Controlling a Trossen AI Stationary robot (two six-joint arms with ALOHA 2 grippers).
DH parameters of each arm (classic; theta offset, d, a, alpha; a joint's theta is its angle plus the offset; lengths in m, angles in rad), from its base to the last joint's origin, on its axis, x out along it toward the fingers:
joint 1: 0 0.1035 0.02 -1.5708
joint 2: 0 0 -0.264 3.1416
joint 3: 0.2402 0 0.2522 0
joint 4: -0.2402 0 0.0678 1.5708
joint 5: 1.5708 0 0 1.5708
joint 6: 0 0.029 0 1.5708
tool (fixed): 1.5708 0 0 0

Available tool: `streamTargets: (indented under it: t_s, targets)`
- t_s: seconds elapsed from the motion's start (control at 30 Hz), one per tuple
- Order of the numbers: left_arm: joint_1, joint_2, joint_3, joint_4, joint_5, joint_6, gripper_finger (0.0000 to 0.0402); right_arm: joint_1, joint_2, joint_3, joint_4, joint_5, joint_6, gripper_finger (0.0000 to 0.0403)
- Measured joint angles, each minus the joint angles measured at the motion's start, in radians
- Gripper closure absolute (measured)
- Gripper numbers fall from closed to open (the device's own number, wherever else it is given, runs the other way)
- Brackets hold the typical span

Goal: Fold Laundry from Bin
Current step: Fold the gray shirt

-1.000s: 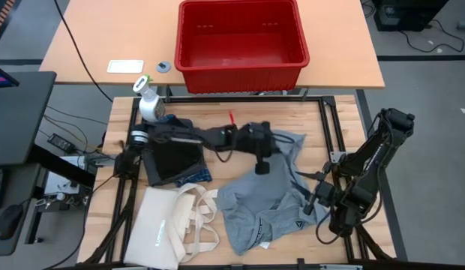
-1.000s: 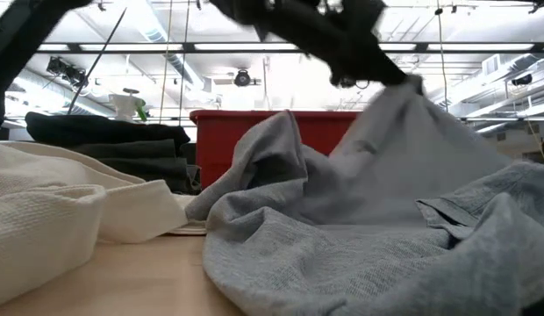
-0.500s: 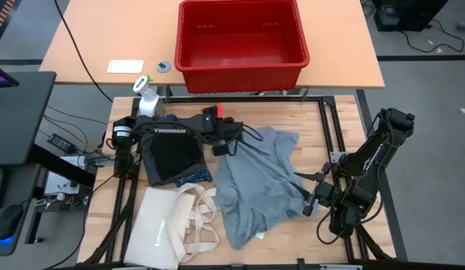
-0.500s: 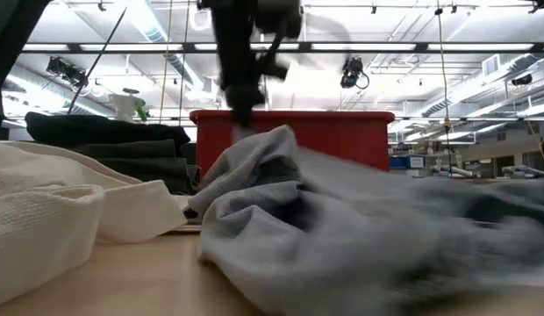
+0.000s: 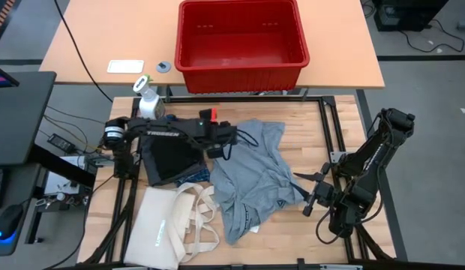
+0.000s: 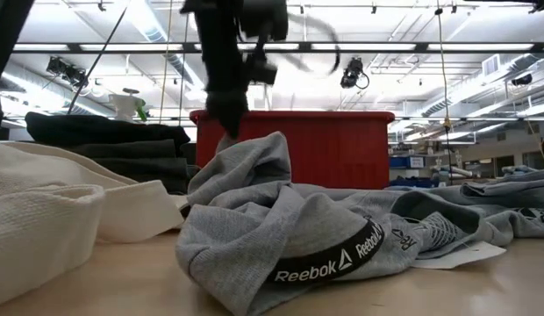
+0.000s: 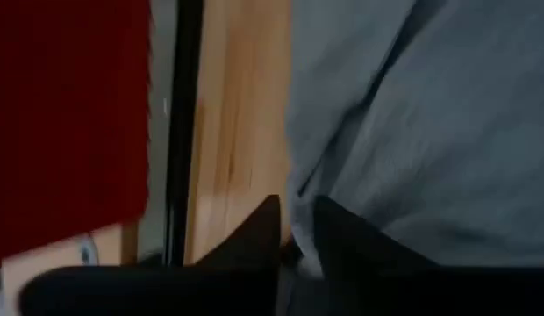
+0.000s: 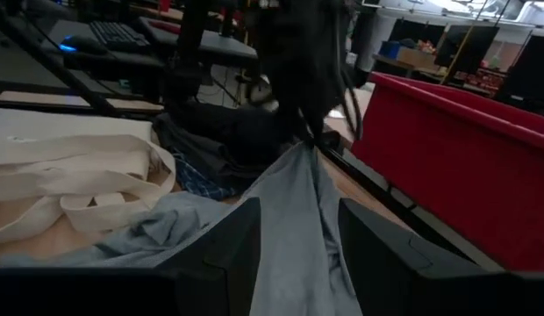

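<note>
**A:** How many garments lie on the counter (image 5: 307, 120)?

**B:** Three that can be counted from above. One light grey shirt (image 5: 251, 180) is crumpled at the centre, a "Reebok" band showing in the low view. One black piece (image 5: 171, 156) sits to its left, over one blue plaid shirt (image 5: 193, 175) whose edge peeks out below it. One cream tote (image 5: 172, 223) lies in the near-left corner, touching the grey shirt's hem.

**A:** And the bin (image 5: 241, 41)?

**B:** One red bin, standing on a second, lighter counter just beyond the wooden one. No laundry shows inside it from above.

**A:** The end effectors?

**B:** Two. The left end effector (image 5: 220, 148) reaches across the black piece and pinches the grey shirt's upper left edge, its fingers (image 7: 254, 237) nearly together with cloth between them. The right end effector (image 5: 313, 201) hangs folded at the counter's right side, fingers spread partway, touching nothing.

**A:** Anything else?

**B:** One white spray bottle (image 5: 148, 101) at the far-left corner, one white card (image 5: 125, 66) and one small ring (image 5: 163, 67) beside the bin.

**A:** The room?

**B:** Grey floor, cables, a keyboard and mouse at left; ceiling lights and ducts behind.
</note>
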Motion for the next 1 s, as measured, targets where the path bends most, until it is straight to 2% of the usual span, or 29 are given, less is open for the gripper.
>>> streamTargets:
  t_s: [0.17,0.33,0.4,0.5,0.53,0.8,1.0]
  targets:
    - [-0.037,-0.059,0.001,0.095,-0.006,0.068,0.0265,-0.007,0.0,0.0,0.007,-0.002,-0.012,0.0241]
    - [-0.04,-0.067,0.001,0.098,-0.081,0.103,0.0223,-0.008,0.0,0.0,0.014,-0.008,-0.019,0.0241]
    - [-0.032,-0.059,0.001,0.156,-0.002,0.121,0.0218,-0.009,0.0,0.0,0.015,-0.001,-0.025,0.0241]
    - [-0.026,-0.023,-0.002,0.283,0.228,0.18,0.0218,-0.017,0.0,0.0,0.018,0.015,-0.031,0.0241]
    - [-0.026,-0.006,-0.002,0.315,0.271,0.21,0.0219,-0.022,0.0,0.0,0.02,0.016,-0.034,0.0241]
    - [0.019,0.18,-0.004,0.582,0.328,0.44,0.0223,-0.053,0.002,0.0,0.039,-0.021,-0.046,0.0241]
    - [0.048,0.269,-0.005,0.622,0.343,0.497,0.0224,-0.055,0.002,0.0,0.044,-0.027,-0.069,0.0241]
